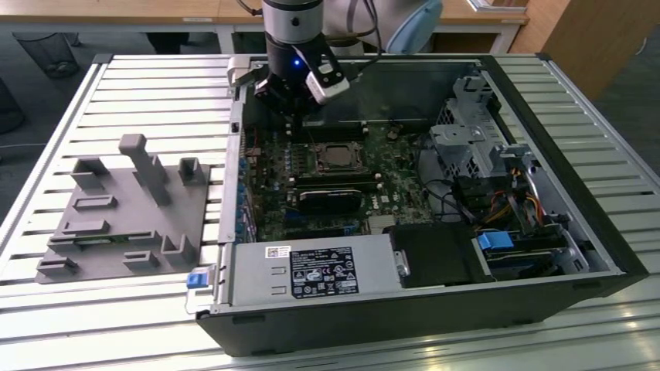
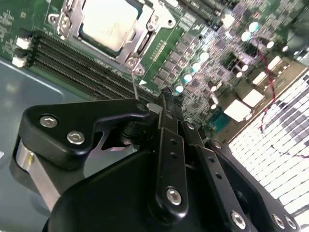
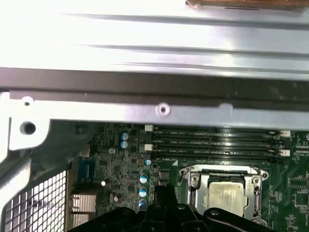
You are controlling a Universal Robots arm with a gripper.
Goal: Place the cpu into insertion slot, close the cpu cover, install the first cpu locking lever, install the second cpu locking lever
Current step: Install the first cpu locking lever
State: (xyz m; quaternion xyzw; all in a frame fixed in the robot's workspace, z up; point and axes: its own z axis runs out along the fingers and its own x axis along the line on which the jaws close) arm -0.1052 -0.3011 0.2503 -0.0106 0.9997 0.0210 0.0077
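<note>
Cpu (image 2: pixel 107 21) seated, beside end effector (image 2: pixel 166 94).

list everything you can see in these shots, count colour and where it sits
computer case: one, black, open on the slatted metal table
circuit board: one, green, on the case floor
cpu: one, silvery-beige, seated in the insertion slot
cpu cover: one, silvery frame, down around the cpu
memory slots: two banks, black, one on each side of the socket
power supply: one, grey with a label, near corner of the case
fixture tray: one, grey, on the table at the exterior view's left
gripper: one, black, fingers closed, hanging over the board beside the socket
</note>
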